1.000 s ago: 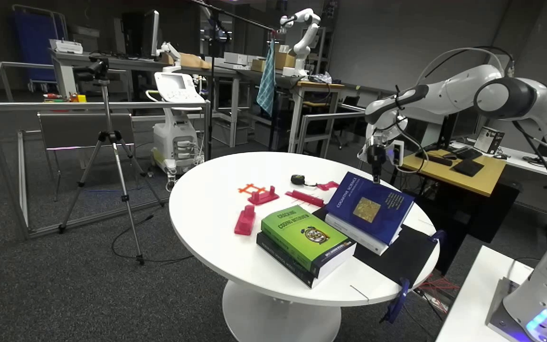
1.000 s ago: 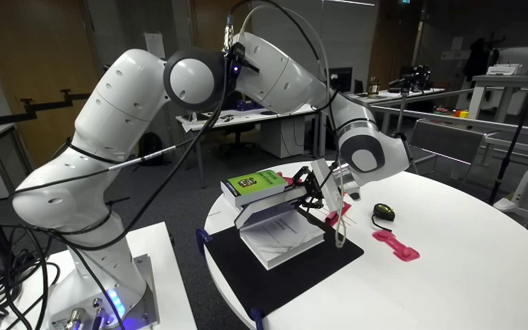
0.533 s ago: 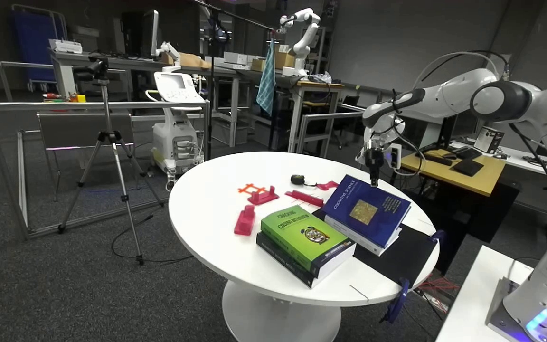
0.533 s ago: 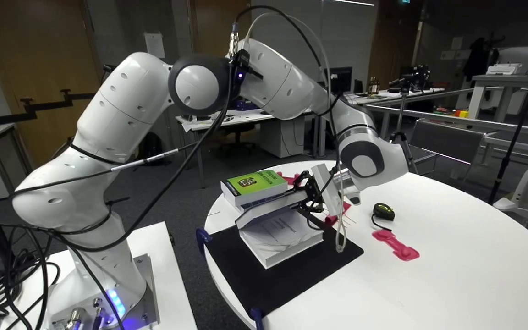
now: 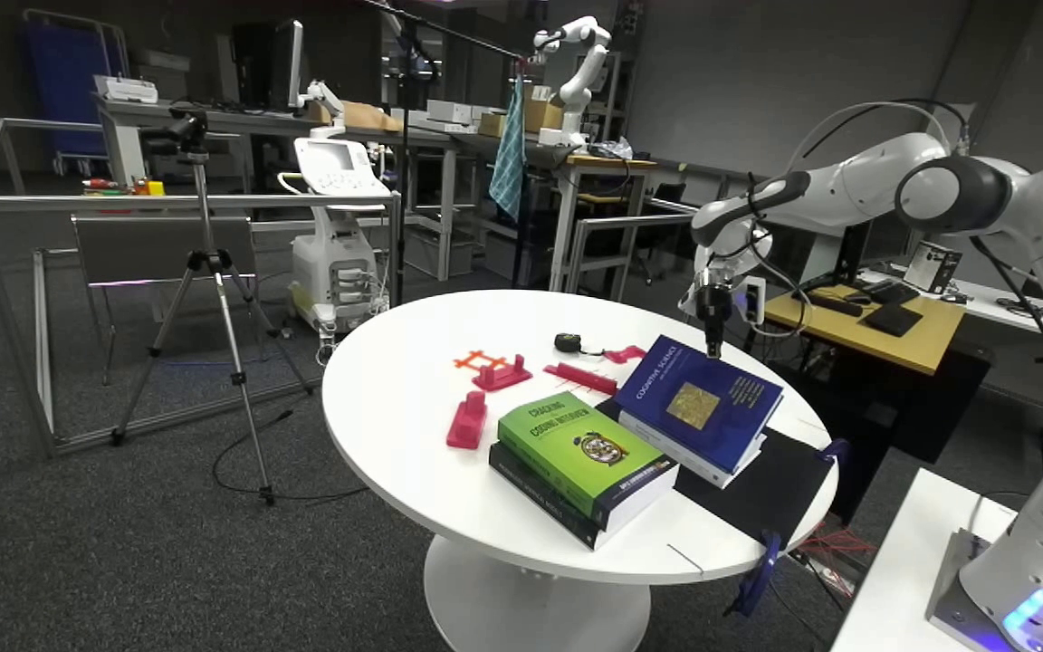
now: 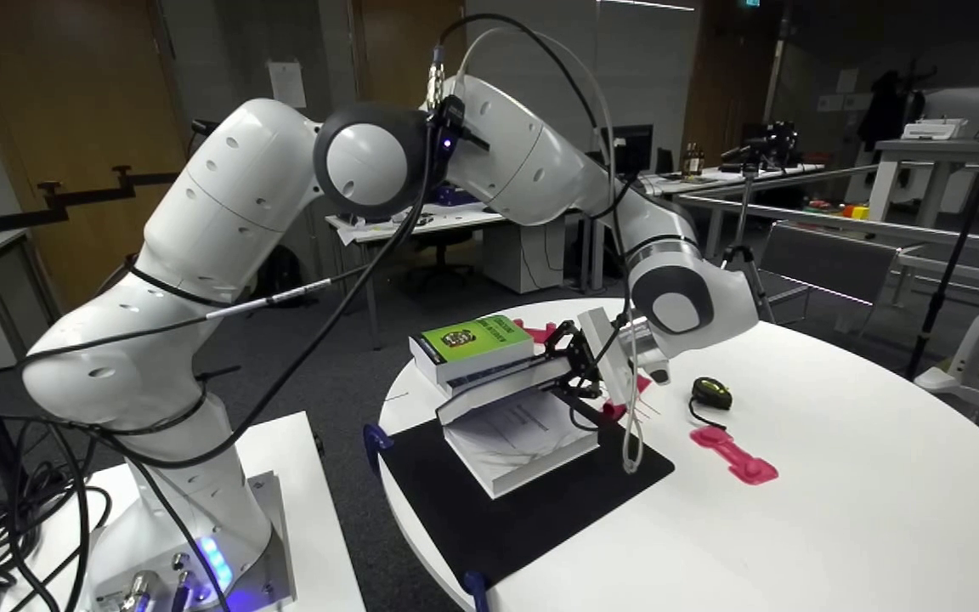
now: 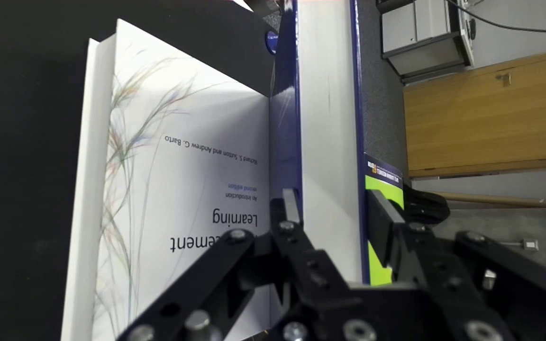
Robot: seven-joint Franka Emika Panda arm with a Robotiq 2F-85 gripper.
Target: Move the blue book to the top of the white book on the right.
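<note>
My fingers [image 7: 381, 227], clenched on the blue book [image 5: 703, 398] at its page edge: in the wrist view one finger bears on each cover, with the pale pages between. The blue book is held at a slant. Its page edge, in my fingers, stands raised; its spine edge lies low and meets the white book [image 6: 515, 438] beneath. In an exterior view its front cover, bearing a gold square, faces upward; in the wrist view its underside rises over the white book like a half-lifted lid.

The white book lies flat on a black mat [image 6: 472, 527], its printed lines upside down in the wrist view. The mat lies along the edge of the round worktop [image 6: 795, 527] nearest my base [image 6: 226, 476]; two blue clamps [image 6: 477, 586] sit at this edge.

Just beside the blue book, on its spine side, the green book [image 5: 576, 444] rests on a dark book [image 5: 547, 496], close to the worktop's lower edge in an exterior view. I cannot tell whether the green and blue books touch. A tape measure [image 5: 567, 342] and, near it, a pink piece [image 5: 624, 354] lie toward the upper edge; a pink block [image 5: 465, 430] lies toward the left edge.

My arm [image 6: 506, 153] arches from the base, mounted on a white stand [image 6: 319, 510] apart from the worktop's edge. Well beyond the left edge, in an exterior view, stand a tripod [image 5: 207, 261] and, behind it, a grey chair [image 5: 159, 254].
</note>
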